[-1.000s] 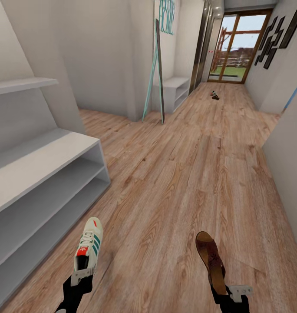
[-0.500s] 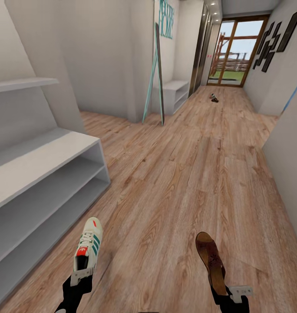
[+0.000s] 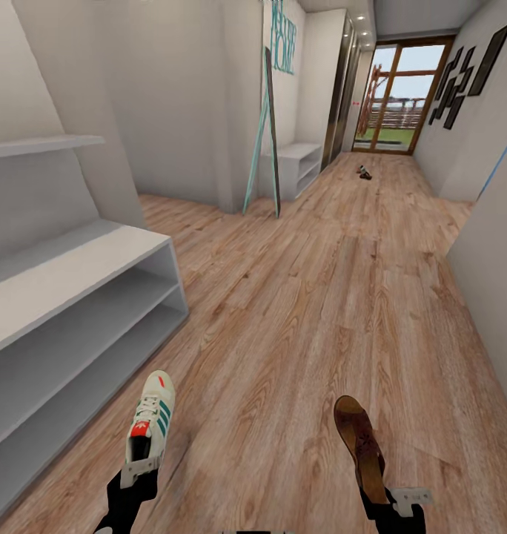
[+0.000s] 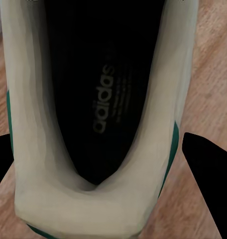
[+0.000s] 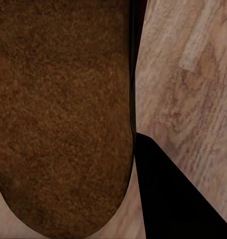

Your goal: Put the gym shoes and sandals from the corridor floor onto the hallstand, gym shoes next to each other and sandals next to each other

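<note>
The robot has 2 of the 4 shoes in hand, and nothing is on the hallstand yet, as far as its visible part shows: top counter bare, both open tiers bare.

Left end effector is clamped on the heel of one gym shoe. The shoe is held up over the corridor floor, toe pointing away from the robot, just off the near end of the hallstand's low tiers. The left wrist view looks right down into the shoe's dark inside, w/ a black finger on each side of the white heel rim.

Right end effector grips the heel end of one sandal. It is also up off the floor, farther out from the hallstand than the gym shoe. In the right wrist view the brown sole is very close, w/ one black finger pressed next to it.

Far down the corridor, well away from the hallstand, a small dark thing lies on the floor near the glass door. It may be another shoe, but it is too small to tell which. The other missing shoe can't be picked out.

So, my guess: about half the picking up is done, none of the putting down. Left to do: turn to the hallstand, set these 2 on it w/ room beside each for its mate, then go get the other gym shoe and sandal and put each next to its pair.
</note>
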You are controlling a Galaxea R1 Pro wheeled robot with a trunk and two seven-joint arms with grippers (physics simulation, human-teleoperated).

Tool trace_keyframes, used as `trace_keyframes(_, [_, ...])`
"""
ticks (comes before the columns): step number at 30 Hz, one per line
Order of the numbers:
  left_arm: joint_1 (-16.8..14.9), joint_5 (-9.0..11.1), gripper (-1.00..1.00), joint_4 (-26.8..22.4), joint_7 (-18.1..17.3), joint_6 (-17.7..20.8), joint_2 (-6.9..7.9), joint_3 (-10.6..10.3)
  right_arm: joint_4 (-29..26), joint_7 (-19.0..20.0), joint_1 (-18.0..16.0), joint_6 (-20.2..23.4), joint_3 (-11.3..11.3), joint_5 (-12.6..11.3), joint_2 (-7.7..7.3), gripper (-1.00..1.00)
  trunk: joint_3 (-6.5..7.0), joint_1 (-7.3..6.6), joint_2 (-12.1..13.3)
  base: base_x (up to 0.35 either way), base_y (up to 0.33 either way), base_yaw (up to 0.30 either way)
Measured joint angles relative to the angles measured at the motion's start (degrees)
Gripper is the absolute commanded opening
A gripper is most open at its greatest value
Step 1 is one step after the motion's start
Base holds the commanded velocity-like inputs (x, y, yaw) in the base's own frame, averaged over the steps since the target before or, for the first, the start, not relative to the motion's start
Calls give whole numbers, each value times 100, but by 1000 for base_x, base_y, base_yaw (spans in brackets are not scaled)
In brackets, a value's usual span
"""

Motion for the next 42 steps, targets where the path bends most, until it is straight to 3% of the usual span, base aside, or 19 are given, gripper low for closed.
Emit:
trace_keyframes(14, [1,-4,-100,-30,75,-1,-12,-1,0,0,-1,-4,1,1,0,-100,123,0,0,8,-14,36])
trace_keyframes(42, [1,9,-100,-29,83,2,-3,20,0,0,-1,-5,0,2,0,-100,313,-1,0,165,-204,199])
